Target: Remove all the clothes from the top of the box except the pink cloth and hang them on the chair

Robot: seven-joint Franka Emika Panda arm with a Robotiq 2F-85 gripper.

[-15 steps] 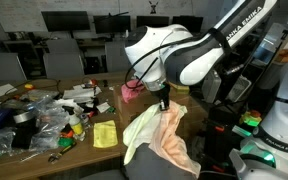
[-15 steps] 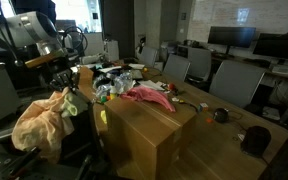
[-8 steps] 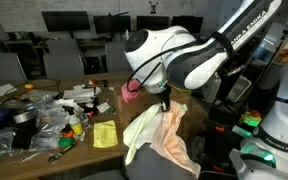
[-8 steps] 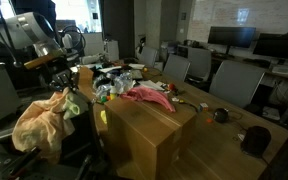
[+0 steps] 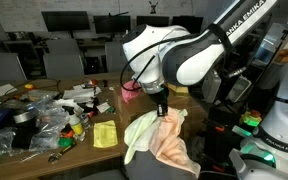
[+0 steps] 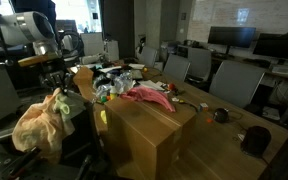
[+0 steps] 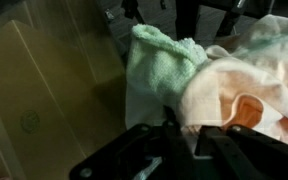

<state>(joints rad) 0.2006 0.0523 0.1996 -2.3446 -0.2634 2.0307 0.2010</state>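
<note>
A peach cloth [image 5: 176, 146] and a light green cloth [image 5: 142, 130] hang bunched over the dark chair [image 5: 149, 170] beside the box. In the other exterior view they form one hanging bundle [image 6: 36, 125]. My gripper [image 5: 161, 106] sits right at the top of this bundle [image 6: 56, 88] and looks shut on a fold of the peach cloth [image 7: 249, 90], next to the green cloth [image 7: 159, 62]. The fingertips [image 7: 181, 140] are partly buried in fabric. The pink cloth [image 6: 144, 95] lies spread on top of the brown box [image 6: 149, 135], and it also shows in an exterior view [image 5: 132, 92].
A yellow cloth [image 5: 105, 134] lies on the wooden table [image 5: 44, 150] among bags, bottles and clutter [image 5: 34, 115]. Office chairs [image 6: 234, 80] and monitors [image 6: 234, 38] stand behind. My arm's white base [image 5: 282, 130] is close to the chair.
My gripper has shifted slightly sideways and away from the box, drawing the top of the cloth bundle with it. The bundle now hangs about as wide as before. The pink cloth has not moved.
</note>
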